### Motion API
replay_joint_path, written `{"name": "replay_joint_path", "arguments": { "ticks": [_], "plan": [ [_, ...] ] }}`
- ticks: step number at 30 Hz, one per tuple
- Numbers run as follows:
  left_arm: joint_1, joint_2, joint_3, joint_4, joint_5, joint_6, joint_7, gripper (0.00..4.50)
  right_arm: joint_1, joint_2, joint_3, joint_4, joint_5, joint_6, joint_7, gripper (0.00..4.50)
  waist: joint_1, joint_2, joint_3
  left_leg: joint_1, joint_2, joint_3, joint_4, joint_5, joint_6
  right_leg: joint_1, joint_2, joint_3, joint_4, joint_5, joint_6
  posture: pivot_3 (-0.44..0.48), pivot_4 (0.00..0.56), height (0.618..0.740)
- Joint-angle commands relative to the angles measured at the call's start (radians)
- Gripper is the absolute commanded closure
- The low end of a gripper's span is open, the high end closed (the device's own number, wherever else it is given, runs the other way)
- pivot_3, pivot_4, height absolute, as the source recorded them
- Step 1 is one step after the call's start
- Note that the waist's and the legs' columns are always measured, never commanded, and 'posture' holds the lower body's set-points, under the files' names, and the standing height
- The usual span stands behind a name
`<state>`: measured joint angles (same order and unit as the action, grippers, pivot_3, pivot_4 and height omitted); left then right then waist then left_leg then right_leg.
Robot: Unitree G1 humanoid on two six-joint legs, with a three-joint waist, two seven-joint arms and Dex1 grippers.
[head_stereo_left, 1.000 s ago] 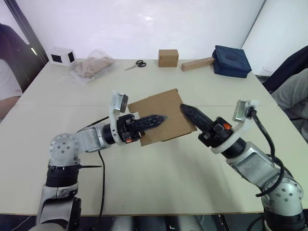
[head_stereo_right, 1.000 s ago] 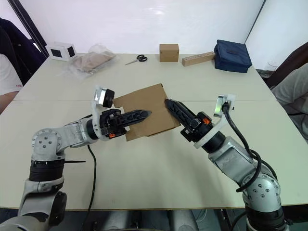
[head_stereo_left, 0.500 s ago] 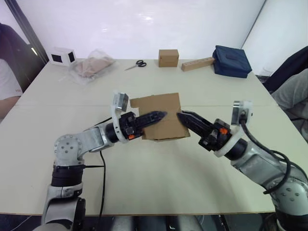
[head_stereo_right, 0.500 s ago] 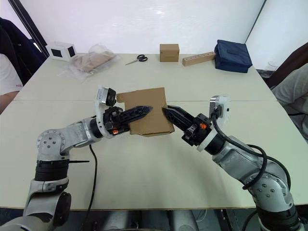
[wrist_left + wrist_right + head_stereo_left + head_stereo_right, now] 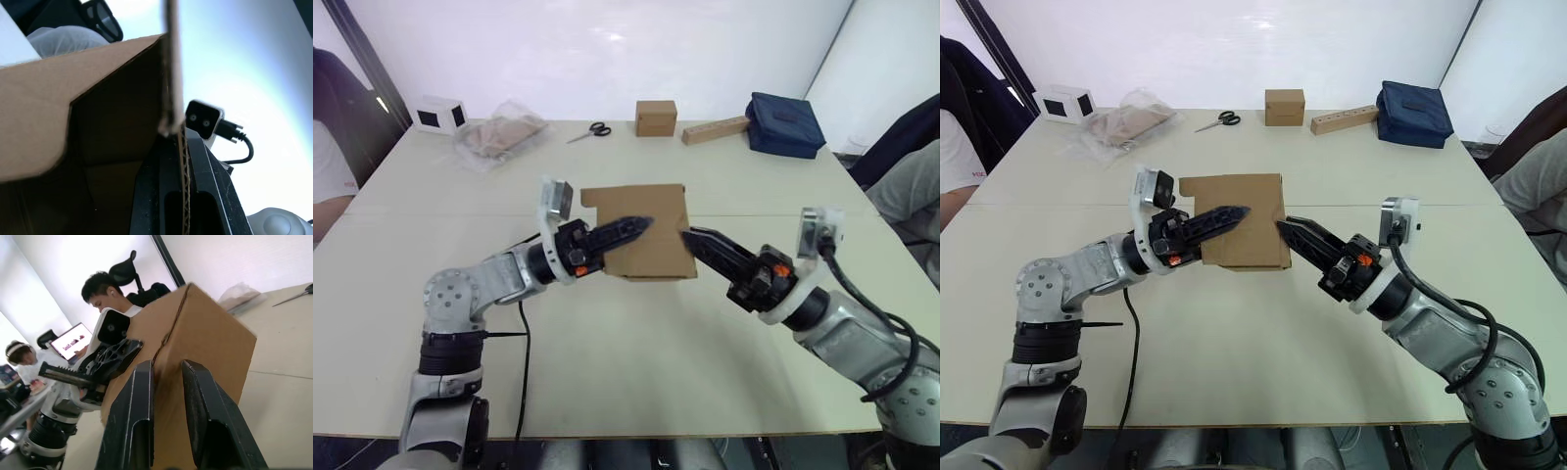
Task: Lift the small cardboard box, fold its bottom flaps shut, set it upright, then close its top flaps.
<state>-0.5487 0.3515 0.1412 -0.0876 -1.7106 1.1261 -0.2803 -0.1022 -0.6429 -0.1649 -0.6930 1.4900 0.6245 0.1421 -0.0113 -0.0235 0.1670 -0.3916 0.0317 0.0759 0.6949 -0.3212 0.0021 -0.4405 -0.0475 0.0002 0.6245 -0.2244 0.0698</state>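
The small cardboard box (image 5: 651, 233) is held up off the tabletop (image 5: 636, 343), over its middle, between the 2 grippers. Its broad brown face is turned toward the head camera, and a stepped notch shows at its upper left corner.

The left gripper (image 5: 628, 229) reaches in from the left; in the left wrist view a thin cardboard wall (image 5: 172, 68) stands on edge between its 2 black fingers (image 5: 151, 196), so it is clamped on the box's panel. The right gripper (image 5: 1295, 231) comes in from the right with its tips against the box's right edge. In the right wrist view its 2 fingers (image 5: 139, 401) stand a narrow gap apart, lying along the box's side with nothing between them.

Along the far edge of the tabletop sit a flapless brown cube (image 5: 656, 117), scissors (image 5: 590, 131), a long tan block (image 5: 715, 129) and a dark blue bag (image 5: 784, 123). Near the far left corner lie a white box (image 5: 440, 114) and a clear plastic bag (image 5: 499, 135). A person with a laptop shows in the right wrist view.
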Motion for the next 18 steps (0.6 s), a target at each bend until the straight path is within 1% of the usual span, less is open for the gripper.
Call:
{"name": "replay_joint_path", "arguments": {
  "ticks": [1,8,18],
  "plan": [
    [-0.015,0.002,0.012,-0.018,-0.021,-0.024,-0.005,4.5,-0.007,0.014,-0.011,-0.02,0.063,-0.008,-0.001,3.62,0.0,0.0,0.0,0.0,0.0,0.0,0.0,0.0,0.0,0.0,0.0,0.0,0.0,0.0,0.0,0.0,0.15,0.74],
    [-0.018,-0.007,0.016,-0.006,-0.011,-0.058,0.019,4.5,-0.002,0.03,0.011,-0.038,0.082,-0.009,-0.025,3.62,0.0,0.0,0.0,0.0,0.0,0.0,0.0,0.0,0.0,0.0,0.0,0.0,0.0,0.0,0.0,0.0,0.15,0.74],
    [-0.019,-0.015,0.009,-0.008,-0.012,-0.063,0.028,4.5,-0.011,0.063,0.06,-0.058,0.076,-0.007,-0.047,3.62,0.0,0.0,0.0,0.0,0.0,0.0,0.0,0.0,0.0,0.0,0.0,0.0,0.0,0.0,0.0,0.0,0.15,0.74]
  ]
}}
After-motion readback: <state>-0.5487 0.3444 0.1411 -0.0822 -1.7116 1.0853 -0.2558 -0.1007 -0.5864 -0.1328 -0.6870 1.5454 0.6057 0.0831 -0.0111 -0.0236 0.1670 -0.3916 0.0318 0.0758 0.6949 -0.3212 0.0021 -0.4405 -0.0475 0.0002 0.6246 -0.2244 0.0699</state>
